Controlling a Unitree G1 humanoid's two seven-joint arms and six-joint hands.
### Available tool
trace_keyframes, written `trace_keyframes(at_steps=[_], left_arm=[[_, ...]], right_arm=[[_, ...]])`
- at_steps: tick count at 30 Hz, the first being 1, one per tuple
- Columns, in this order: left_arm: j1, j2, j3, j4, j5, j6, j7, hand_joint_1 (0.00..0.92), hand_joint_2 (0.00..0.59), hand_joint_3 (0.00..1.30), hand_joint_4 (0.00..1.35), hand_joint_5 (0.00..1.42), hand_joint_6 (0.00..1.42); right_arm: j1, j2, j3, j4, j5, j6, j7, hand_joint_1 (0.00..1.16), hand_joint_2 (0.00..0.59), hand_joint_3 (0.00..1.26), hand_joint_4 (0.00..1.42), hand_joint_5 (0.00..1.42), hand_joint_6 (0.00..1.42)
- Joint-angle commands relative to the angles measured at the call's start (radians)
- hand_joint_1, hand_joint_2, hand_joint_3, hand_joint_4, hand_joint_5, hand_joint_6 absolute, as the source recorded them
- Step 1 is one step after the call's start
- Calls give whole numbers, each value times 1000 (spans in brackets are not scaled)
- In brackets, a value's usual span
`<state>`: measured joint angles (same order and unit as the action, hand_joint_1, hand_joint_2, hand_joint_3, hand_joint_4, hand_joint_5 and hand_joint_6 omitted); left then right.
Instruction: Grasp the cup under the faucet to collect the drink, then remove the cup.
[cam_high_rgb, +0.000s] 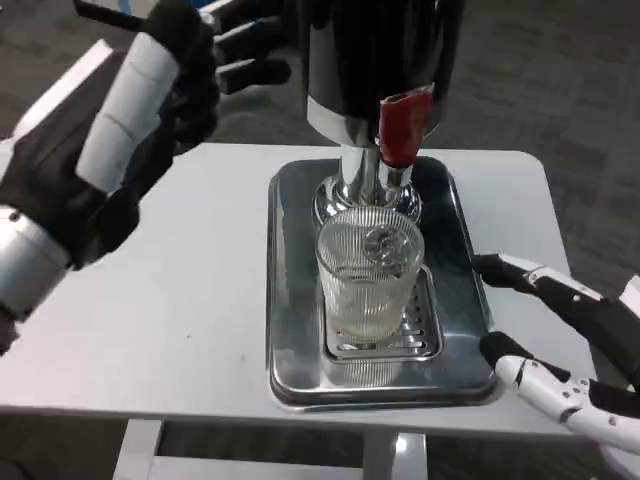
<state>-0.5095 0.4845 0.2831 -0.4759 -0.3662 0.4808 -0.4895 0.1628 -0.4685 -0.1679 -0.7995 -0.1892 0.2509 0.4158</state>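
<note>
left hand (150, 90): up high over the tabletop's far-left corner, raised well clear of everything. White back faces the camera, dark fingers reach out toward the dispenser without touching it. Fingers are spread apart, nothing in them.

table (180, 300): plain white top, dark carpet floor all around it.

tray (290, 350): shiny steel, sits toward the right side of the tabletop and runs from the far edge almost to the near edge. It's got a raised rim, pretty reflective.

drip grate (420, 335): slotted metal plate in the near half of the tray, and the cup stands right on it.

cup (368, 272): clear ribbed glass, upright, on the grate in the middle of the tray, directly under the faucet. Looks like a bit of pale liquid in the lower part, but honestly hard to be sure through the ribbing. Neither hand is touching it.

dispenser (375, 50): big dark body with a chrome base, standing at the far end of the tray, behind the cup.

faucet (385, 180): chrome spout coming down from the dispenser, its end sits just above the cup's rim.

red tap handle (402, 125): on the front of the dispenser, just above the spout.

right hand (560, 350): raised over the tabletop's near-right corner, just beside the tray's right edge. One finger points toward the cup from the right, another sits near the tray's near-right corner. Fingers wide apart, holding nothing, cup is still a little way off.
</note>
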Motion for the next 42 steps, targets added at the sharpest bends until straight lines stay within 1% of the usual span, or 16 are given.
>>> trace_keyframes(at_steps=[1, 5, 11, 20, 30, 35, 42], left_arm=[[-16, 4, -34, 0, -17, -10, 10, 0, 73, 165, 132, 169, 163], [-21, 0, -52, 2, -25, -6, 21, 0, 73, 178, 138, 169, 161], [-37, -3, -72, 43, -21, -11, 33, 0, 73, 186, 139, 169, 160], [-55, -9, -113, 91, -8, -39, 32, 0, 73, 189, 139, 169, 150], [-72, -29, -153, 111, 1, -52, 40, 0, 68, 190, 139, 169, 140], [-81, -48, -178, 116, 8, -59, 48, 0, 69, 190, 139, 169, 135], [-96, -67, -191, 131, 23, -72, 52, 0, 69, 190, 139, 169, 125]], right_arm=[[9, 1, 1, -16, 3, -2, -6, 392, 420, 156, 139, 86, 0], [9, 3, 0, -14, 4, -3, -7, 389, 422, 155, 139, 86, 0], [10, 2, -5, -10, 7, -4, -7, 386, 422, 155, 143, 86, 0], [12, 4, -5, -8, 6, -3, -9, 383, 423, 155, 148, 86, 0], [8, 6, -4, -4, 7, -3, -10, 375, 416, 155, 148, 86, 0], [8, 6, -6, -5, 10, -3, -10, 373, 415, 155, 148, 86, 0], [12, 8, -10, -8, 10, -3, -12, 370, 414, 155, 148, 86, 0]])
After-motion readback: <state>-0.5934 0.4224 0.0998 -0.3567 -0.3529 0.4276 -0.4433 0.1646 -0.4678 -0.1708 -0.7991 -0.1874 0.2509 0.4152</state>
